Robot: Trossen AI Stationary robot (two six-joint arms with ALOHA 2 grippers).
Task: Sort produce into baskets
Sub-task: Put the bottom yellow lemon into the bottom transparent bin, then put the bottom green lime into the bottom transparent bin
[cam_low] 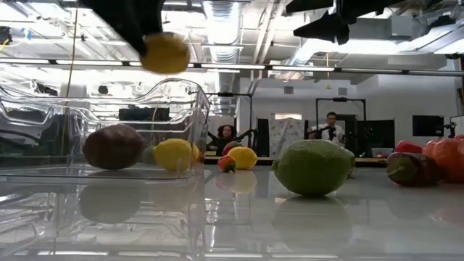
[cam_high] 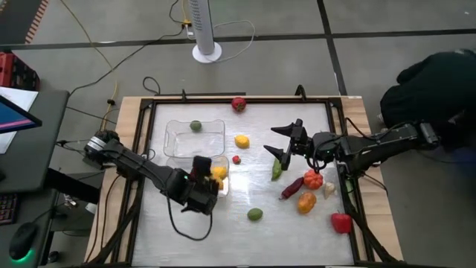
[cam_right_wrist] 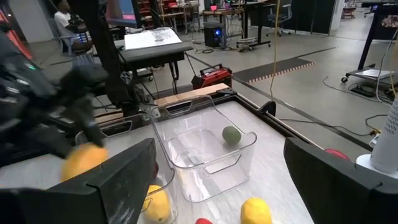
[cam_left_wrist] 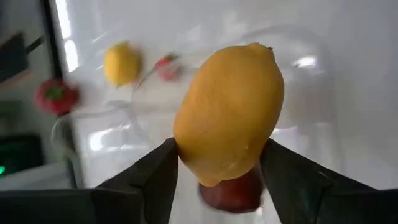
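Over the near basket (cam_high: 223,186) the left gripper (cam_left_wrist: 217,180) hangs clamped on a yellow lemon (cam_left_wrist: 229,112), which the high view mostly hides behind the wrist. The low view shows what's already sitting in that tray: a dark reddish piece (cam_low: 112,146) and another yellow one (cam_low: 174,154). From above, the far basket (cam_high: 178,134) holds a single green piece (cam_high: 195,126). Right gripper (cam_high: 285,141) hovers mid-table with fingers spread wide, near the green pepper (cam_high: 277,170). A lime (cam_low: 313,167) sits loose on the table (cam_high: 193,231).
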